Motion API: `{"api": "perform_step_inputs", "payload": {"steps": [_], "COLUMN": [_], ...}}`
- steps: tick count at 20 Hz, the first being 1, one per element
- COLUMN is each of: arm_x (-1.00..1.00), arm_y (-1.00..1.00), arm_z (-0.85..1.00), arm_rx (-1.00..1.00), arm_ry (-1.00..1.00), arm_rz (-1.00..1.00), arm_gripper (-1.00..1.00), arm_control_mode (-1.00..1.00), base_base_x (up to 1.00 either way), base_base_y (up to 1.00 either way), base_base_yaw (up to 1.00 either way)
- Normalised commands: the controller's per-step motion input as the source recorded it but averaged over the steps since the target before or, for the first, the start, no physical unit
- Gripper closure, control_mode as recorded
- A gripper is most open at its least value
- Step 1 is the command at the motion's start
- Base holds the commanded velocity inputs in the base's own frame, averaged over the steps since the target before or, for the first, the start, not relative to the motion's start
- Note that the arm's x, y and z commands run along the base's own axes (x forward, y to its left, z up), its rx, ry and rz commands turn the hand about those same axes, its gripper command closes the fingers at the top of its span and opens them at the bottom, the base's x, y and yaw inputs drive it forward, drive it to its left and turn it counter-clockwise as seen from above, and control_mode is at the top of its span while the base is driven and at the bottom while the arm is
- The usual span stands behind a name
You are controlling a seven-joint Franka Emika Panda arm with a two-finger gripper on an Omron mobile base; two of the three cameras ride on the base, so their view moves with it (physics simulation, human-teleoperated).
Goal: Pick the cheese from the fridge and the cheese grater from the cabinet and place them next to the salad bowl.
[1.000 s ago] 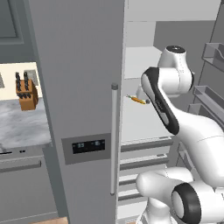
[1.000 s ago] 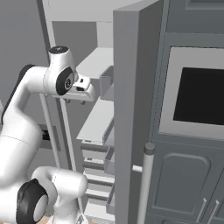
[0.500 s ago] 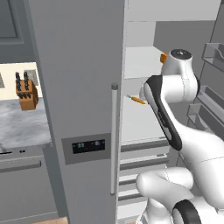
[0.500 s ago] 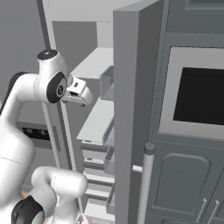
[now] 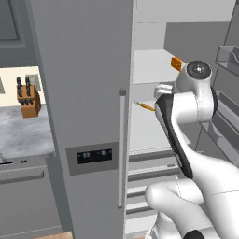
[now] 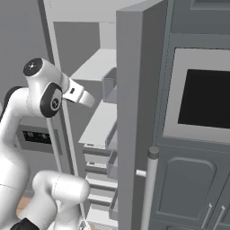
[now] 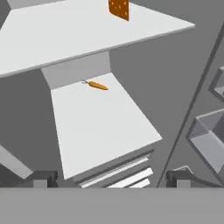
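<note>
The fridge (image 5: pixel 84 70) stands with its left door shut and its right side open. The cheese (image 5: pixel 176 64), a small orange wedge, sits toward the back of an upper shelf; it also appears at the top of the hand view (image 7: pixel 119 8). My gripper (image 7: pixel 111 178) is open, its two fingertips (image 7: pixel 43 178) far apart with nothing between them. It hangs in front of the shelves, below and short of the cheese. From the right base view my gripper (image 6: pixel 89 99) points into the open compartment. A grey-blue cabinet (image 5: pixel 9 23) shows at the upper left.
A small carrot (image 7: pixel 97 85) lies at the back of the shelf (image 7: pixel 100 127) below the cheese. The open fridge door (image 6: pixel 134 117) with its bins stands to the right. A knife block (image 5: pixel 27 100) sits on the marble counter left of the fridge. A built-in oven (image 6: pixel 202 99) is further right.
My arm's upper joints have shifted and the hand has tipped up toward the shelves. The cheese now shows past the arm in the left base view.
</note>
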Motion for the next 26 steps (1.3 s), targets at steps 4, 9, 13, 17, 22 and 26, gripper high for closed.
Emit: {"api": "perform_step_inputs", "payload": {"steps": [4,9,13,17,22,26], "arm_x": [0.0,0.04,0.39,0.61,0.52,0.51], "arm_y": [-0.32,-0.37,-0.08,0.01,-0.01,-0.05], "arm_z": [0.38,0.34,0.22,0.15,0.23,0.06], "arm_rx": [0.0,0.0,0.0,-0.1,-0.05,0.0], "arm_ry": [-0.13,-0.09,0.0,0.05,0.02,0.0], "arm_rz": [-0.04,0.0,0.0,0.0,0.0,0.01], "arm_gripper": [-1.0,-1.0,-1.0,-1.0,-1.0,-1.0], "arm_control_mode": [-1.0,-1.0,-1.0,-1.0,-1.0,-1.0], "base_base_x": [0.0,0.0,0.0,0.0,0.0,0.0], "base_base_y": [0.0,0.0,0.0,0.0,0.0,0.0], "base_base_yaw": [0.0,0.0,0.0,0.0,0.0,0.0]}}
